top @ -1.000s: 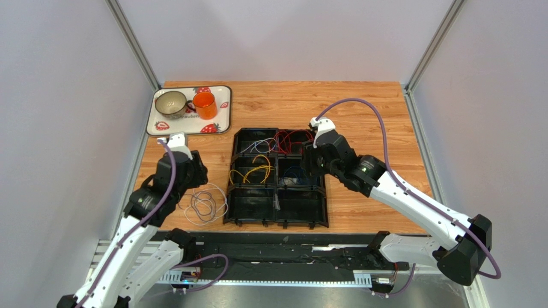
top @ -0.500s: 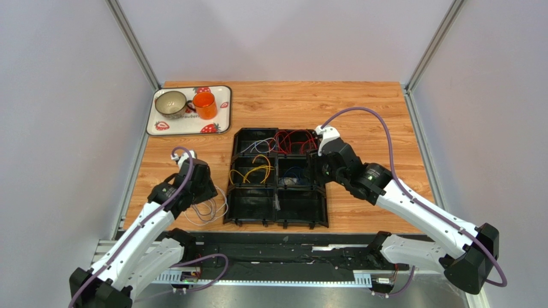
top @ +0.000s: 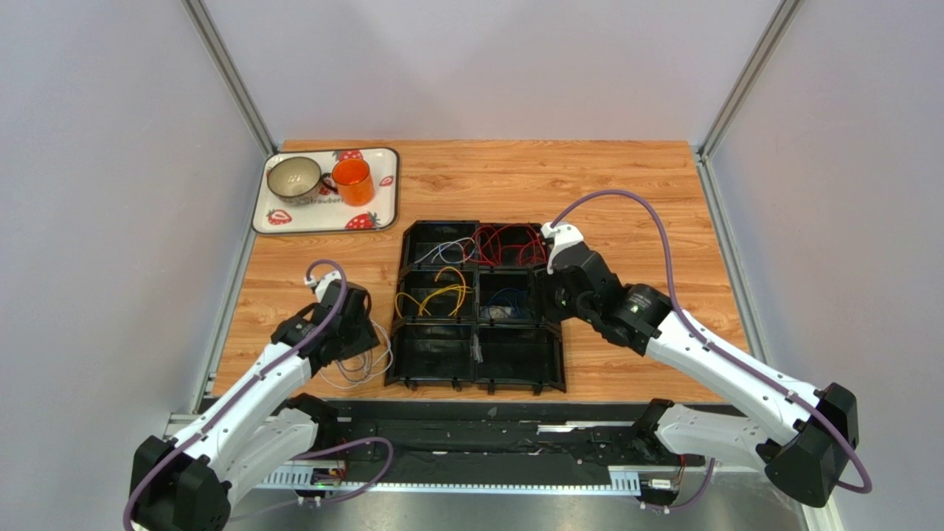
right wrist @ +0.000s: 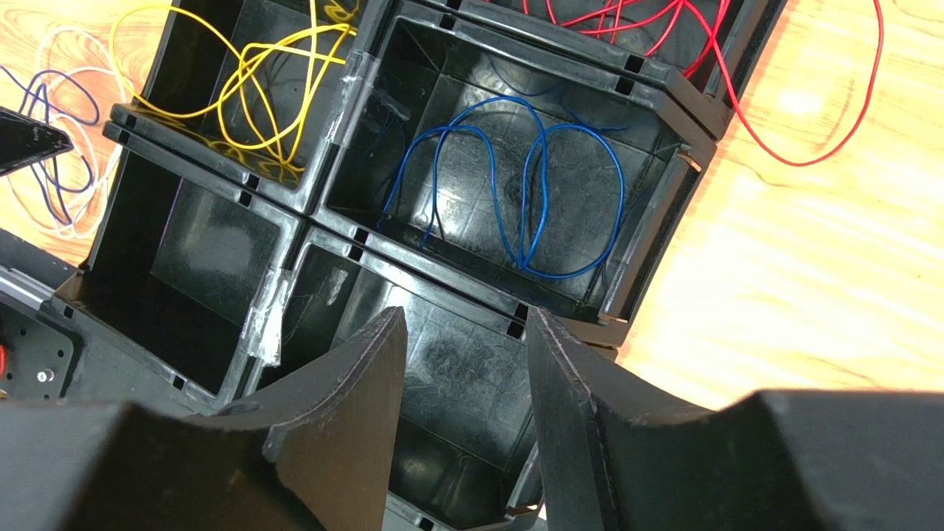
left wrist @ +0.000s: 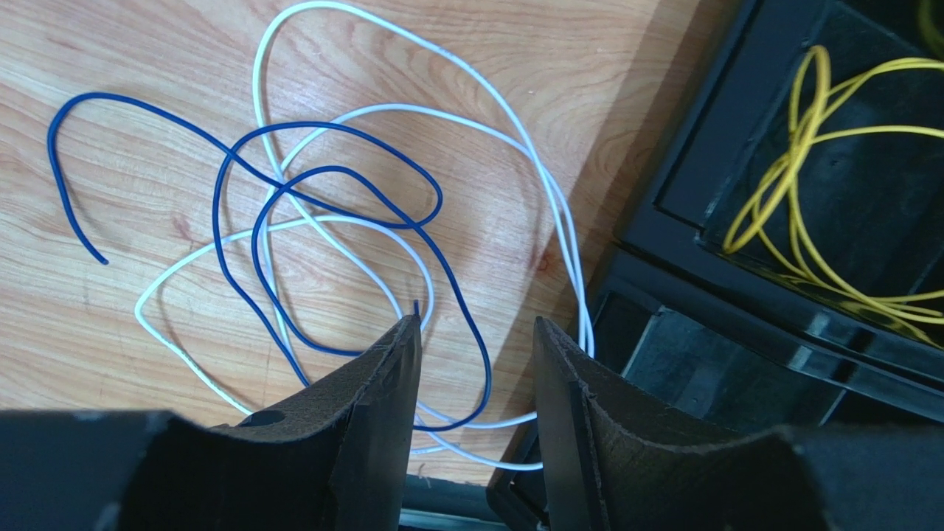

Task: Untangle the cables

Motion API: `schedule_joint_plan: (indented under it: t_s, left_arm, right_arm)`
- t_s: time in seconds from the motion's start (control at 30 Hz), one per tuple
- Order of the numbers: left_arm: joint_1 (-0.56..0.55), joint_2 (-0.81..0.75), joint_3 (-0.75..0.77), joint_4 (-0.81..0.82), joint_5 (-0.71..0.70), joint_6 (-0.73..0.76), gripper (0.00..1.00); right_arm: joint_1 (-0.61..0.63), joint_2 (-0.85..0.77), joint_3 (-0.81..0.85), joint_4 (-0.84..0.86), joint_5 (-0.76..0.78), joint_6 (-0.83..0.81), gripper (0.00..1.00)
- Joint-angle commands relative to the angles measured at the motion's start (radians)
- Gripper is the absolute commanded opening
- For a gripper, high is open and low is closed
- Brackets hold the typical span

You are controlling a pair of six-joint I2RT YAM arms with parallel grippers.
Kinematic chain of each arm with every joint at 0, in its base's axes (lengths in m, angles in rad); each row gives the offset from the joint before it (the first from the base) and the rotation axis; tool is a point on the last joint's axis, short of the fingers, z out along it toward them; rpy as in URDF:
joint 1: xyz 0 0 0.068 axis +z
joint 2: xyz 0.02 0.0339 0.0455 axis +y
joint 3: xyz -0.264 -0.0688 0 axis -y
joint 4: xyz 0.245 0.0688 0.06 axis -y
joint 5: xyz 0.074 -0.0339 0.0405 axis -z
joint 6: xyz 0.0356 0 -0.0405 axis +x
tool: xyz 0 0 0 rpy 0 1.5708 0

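A tangle of one blue cable [left wrist: 332, 125] and one white cable [left wrist: 560, 216] lies on the wood just left of the black compartment tray [top: 557, 365]; in the top view it is a small pale coil [top: 360, 360]. My left gripper [left wrist: 476, 323] hovers open over the tangle's near right edge, and nothing is between its fingers. My right gripper [right wrist: 465, 313] hangs open and empty over the tray's right side. In the tray lie yellow cables [right wrist: 255, 100], blue cables [right wrist: 521, 199] and red cables [right wrist: 776, 133], each in its own compartment.
A white strawberry-print tray [top: 382, 188] at the back left carries a metal cup [top: 295, 177] and an orange mug [top: 352, 180]. The tray's near compartments [right wrist: 183, 271] look bare. Red cable loops spill over the tray's far right rim onto the wood.
My left arm has swung toward the near edge and to the right, so its gripper is now over the blue and white tangle. The right gripper has drifted slightly nearer over the tray.
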State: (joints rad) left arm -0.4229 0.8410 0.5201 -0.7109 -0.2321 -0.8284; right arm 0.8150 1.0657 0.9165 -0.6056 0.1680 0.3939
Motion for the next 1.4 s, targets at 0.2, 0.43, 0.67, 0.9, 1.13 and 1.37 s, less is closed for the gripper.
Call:
schedule_joint_plan:
  t_s: [0.2, 0.43, 0.67, 0.9, 1.13, 1.37]
  left_arm:
    - [0.006, 0.041, -0.008, 0.088, 0.002, 0.015, 0.31]
    - [0.006, 0.061, 0.021, 0.084, -0.01, 0.049, 0.0]
    - [0.006, -0.038, 0.15, -0.038, -0.033, 0.078, 0.0]
    - [0.006, -0.115, 0.432, -0.225, -0.144, 0.156, 0.0]
    - [0.004, -0.137, 0.627, -0.302, -0.188, 0.241, 0.0]
    - [0.006, -0.134, 0.758, -0.211, -0.052, 0.345, 0.0]
  right_arm:
    - [0.003, 0.008, -0.005, 0.052, -0.001, -0.02, 0.47]
    - [0.003, 0.008, -0.013, 0.055, 0.004, -0.021, 0.47]
    - [0.003, -0.004, -0.018, 0.049, 0.004, -0.017, 0.47]
    - [0.003, -0.007, -0.011, 0.046, -0.002, -0.012, 0.47]
    - [0.003, -0.024, -0.013, 0.033, -0.001, -0.009, 0.47]
    - [0.003, -0.046, -0.011, 0.021, 0.004, -0.006, 0.47]
